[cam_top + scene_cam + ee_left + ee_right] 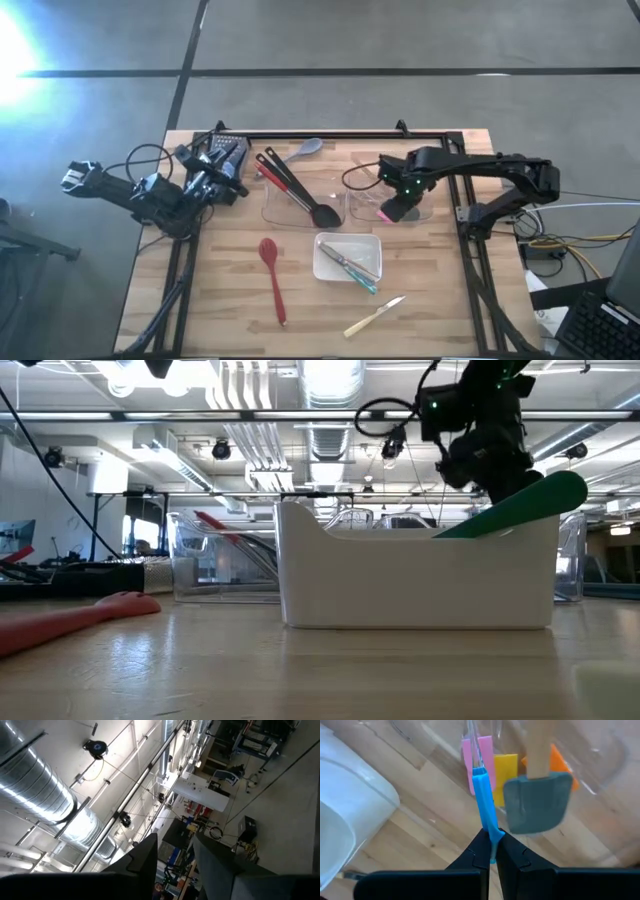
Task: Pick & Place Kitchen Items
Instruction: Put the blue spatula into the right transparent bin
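Pinching a slim blue spatula (485, 805) by its very end, the right gripper (492, 851) hangs over the right-hand clear bin (440, 208), jaws clenched tight on the head. The spatula's long axis runs straight out ahead of the jaws and reaches down into the bin, so the drop, as I judge it, turns on releasing while that handle end points inside the walls rather than across the rim. Just beyond the jaws and to either side of the blue head lie a pink spatula (482, 757), a yellow piece (506, 775), an orange piece (559, 765) and a grey spatula (537, 802) with a pale wooden handle; the grey head looks matte and rubbery, the blue one smooth and glossy. The bin is thin, transparent plastic with rounded corners. The left gripper (222, 165) waits well away at the table's far left, tilted upward, its jaws part open and holding nothing visible. Still on the wooden table (220, 300), far from either set of jaws, are a red spoon (271, 275), a small knife (375, 316) and a white tray (328, 268) with utensils.
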`<state>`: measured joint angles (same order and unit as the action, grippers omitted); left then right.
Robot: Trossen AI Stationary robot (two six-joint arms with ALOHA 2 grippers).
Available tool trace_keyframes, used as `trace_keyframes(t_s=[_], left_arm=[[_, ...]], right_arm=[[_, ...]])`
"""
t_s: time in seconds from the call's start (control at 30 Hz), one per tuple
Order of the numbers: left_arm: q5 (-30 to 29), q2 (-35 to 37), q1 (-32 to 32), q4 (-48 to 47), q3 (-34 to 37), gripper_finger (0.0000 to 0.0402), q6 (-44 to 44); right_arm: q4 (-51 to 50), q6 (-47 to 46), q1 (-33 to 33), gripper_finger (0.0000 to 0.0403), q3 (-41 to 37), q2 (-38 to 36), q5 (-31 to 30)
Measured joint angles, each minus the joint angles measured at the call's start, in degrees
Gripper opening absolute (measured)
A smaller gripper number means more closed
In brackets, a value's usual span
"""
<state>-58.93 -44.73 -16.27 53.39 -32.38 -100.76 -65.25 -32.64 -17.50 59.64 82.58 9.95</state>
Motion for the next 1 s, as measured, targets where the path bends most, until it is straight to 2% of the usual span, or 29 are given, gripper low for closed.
trace_keyframes(t_s=[0.23, 0.57, 0.77, 1.0], left_arm=[[3.22, -0.01, 0.0, 0.0, 0.0, 0.0133, -0.01], [2.9, -0.02, 0.0, 0.0, -0.01, 0.0133, -1.55], [2.81, -0.02, 0.0, 0.0, -0.04, 0.0133, -1.33], [2.72, -0.02, 0.0, 0.0, -0.04, 0.0133, -1.28]], right_arm=[[3.03, 2.7, -0.13, 0.0008, -0.93, 4.77, 0.63], [1.43, 9.9, -0.94, 0.0008, 4.96, 15.14, 0.61], [1.13, 10.21, -0.89, 0.0013, 4.86, 15.36, 0.42], [1.3, 10.19, -0.89, 0.006, 4.57, 14.71, -2.43]])
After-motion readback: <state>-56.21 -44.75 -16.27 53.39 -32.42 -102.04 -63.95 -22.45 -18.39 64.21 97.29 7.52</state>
